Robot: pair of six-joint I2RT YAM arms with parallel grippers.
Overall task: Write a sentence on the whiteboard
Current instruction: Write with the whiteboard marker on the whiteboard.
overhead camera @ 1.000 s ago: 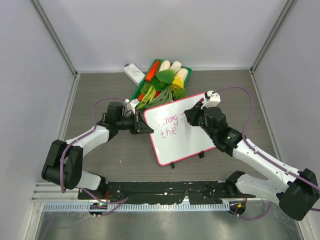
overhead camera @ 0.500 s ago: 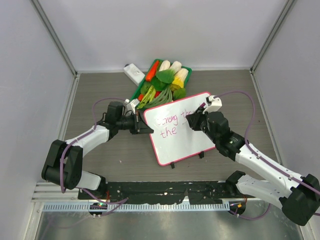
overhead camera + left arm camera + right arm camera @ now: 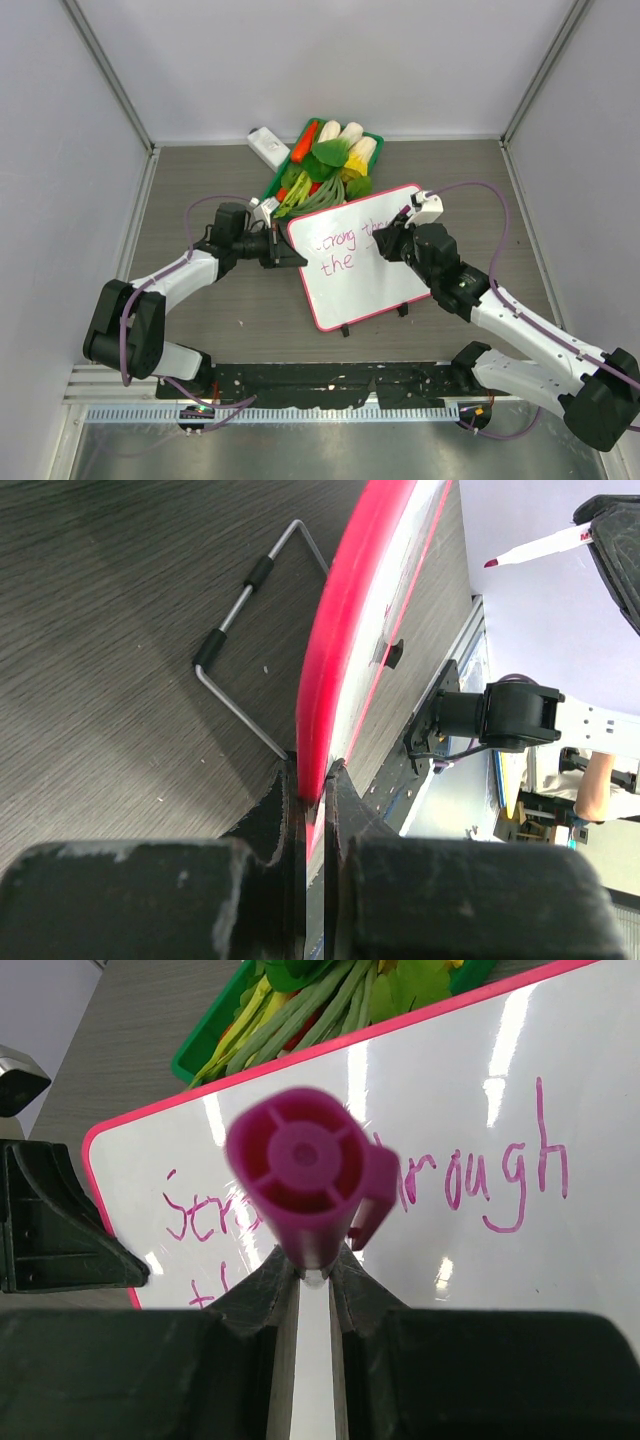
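The whiteboard (image 3: 365, 285), white with a pink-red rim, lies tilted at the table's middle. My left gripper (image 3: 285, 253) is shut on its left edge, and in the left wrist view the red rim (image 3: 340, 630) sits pinched between the jaws of that gripper (image 3: 312, 780). The sentence (image 3: 338, 250) runs in magenta over two lines; the right wrist view shows "Str…", "…rough" (image 3: 495, 1185) and the start of a lower word. My right gripper (image 3: 314, 1265) is shut on a magenta marker (image 3: 305, 1175), held over the board's upper middle (image 3: 387, 240).
A green basket (image 3: 325, 160) of vegetables stands just behind the board, with a small white block (image 3: 267, 146) at its left. The board's wire stand (image 3: 240, 650) folds out on the dark table behind the rim. Grey walls close in on three sides.
A second ago the right gripper stood slightly higher and to the left over the top line; it then shifted right, uncovering more letters. Over the last half second nothing has moved.
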